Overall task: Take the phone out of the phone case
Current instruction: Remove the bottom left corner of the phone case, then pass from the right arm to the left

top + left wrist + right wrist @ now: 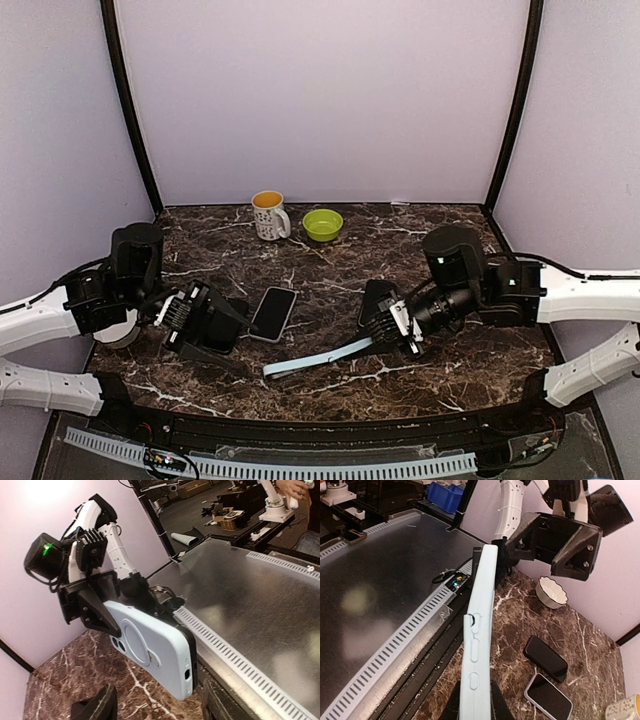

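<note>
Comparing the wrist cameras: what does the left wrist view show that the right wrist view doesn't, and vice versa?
Left wrist only: the flat back of the case, with its ring and camera cutout. Right wrist only: the case edge-on with side buttons, a phone and a darker phone on the table, a white bowl, the left gripper from outside, jaws open. Both: the light blue case clamped in the right gripper, above the marble table.

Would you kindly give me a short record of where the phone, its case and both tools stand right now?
phone: held up off the table, still in the case
phone case: light blue, held up off the table
right tool: shut on the phone case
left tool: open, holding nothing
far side: mug and green bowl
</note>
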### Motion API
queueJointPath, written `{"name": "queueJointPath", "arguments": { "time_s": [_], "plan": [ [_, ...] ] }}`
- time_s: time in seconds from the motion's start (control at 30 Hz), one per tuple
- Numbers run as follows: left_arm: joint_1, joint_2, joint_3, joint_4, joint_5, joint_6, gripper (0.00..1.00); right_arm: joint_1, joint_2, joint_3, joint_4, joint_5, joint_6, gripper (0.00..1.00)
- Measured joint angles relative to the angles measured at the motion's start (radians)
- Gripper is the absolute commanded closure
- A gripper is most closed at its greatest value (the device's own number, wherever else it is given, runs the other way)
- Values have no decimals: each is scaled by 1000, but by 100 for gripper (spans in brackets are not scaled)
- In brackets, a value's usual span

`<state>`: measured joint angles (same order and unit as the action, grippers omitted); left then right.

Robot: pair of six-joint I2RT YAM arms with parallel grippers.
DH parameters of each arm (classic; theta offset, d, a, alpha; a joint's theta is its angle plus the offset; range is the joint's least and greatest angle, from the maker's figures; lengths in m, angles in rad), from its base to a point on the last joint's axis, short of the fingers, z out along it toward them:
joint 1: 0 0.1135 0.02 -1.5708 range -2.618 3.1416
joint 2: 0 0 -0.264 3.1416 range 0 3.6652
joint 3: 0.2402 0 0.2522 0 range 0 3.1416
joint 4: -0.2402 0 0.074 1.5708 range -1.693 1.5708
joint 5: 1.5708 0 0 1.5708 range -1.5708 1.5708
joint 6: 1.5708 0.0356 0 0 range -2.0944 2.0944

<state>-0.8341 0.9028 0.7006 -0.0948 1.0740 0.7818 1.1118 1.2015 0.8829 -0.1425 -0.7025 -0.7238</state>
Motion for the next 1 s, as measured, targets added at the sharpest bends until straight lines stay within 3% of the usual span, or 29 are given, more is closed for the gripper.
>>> {"name": "queueJointPath", "arguments": {
  "time_s": [0.27, 0.53, 1.0],
  "plan": [
    [2, -55, -44, 146, -258, 23, 39, -7, -101, -174, 227, 317, -5, 100],
    [24, -58, -70, 217, -437, 46, 37, -16, -44, -210, 381, 607, -119, 100],
    [27, -11, -70, 166, -398, 90, 37, -17, 23, -135, 262, 605, -342, 100]
  ]
}}
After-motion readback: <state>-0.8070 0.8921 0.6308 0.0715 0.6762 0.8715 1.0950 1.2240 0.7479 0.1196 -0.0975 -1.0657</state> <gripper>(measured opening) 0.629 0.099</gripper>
